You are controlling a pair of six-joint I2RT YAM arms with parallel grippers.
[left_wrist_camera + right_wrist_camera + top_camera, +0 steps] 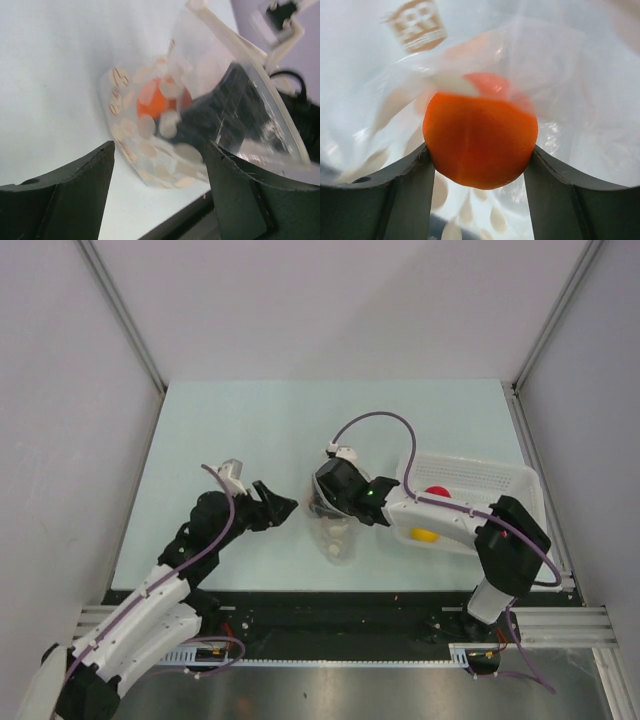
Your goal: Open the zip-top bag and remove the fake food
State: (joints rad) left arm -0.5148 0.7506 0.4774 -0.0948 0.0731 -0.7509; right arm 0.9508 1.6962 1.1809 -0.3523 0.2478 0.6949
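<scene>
Top view: zip-top bag lies on the pale table just below frame centre. It is clear plastic w/ white dots and looks crumpled.

R arm comes in from lower right. The right gripper is pushed into the bag's upper end, and in the L wrist view its dark body shows through the plastic at centre right.

R wrist view: plastic fills nearly the whole frame. The orange fruit sits mid-frame between the two fingers, touching both inner edges, so the R jaws are clamped on it inside the bag. A dotted bag wall lies partly over the fruit's top.

L arm comes in from lower left. The left gripper points right, its tip just beside the bag's left edge in the top view; can't tell if it's touching.

L wrist view: both fingers stand wide apart at the bottom of the frame w/ nothing between them, so the L jaws are released. The bag lies just ahead of them, w/ the orange fruit visible through the dots at centre.

White perforated basket stands at the right of the top view, beside the R arm and apart from the bag. A red fruit is inside near its middle, and a yellow fruit sits at its lower-left part, partly hidden by the arm.
</scene>
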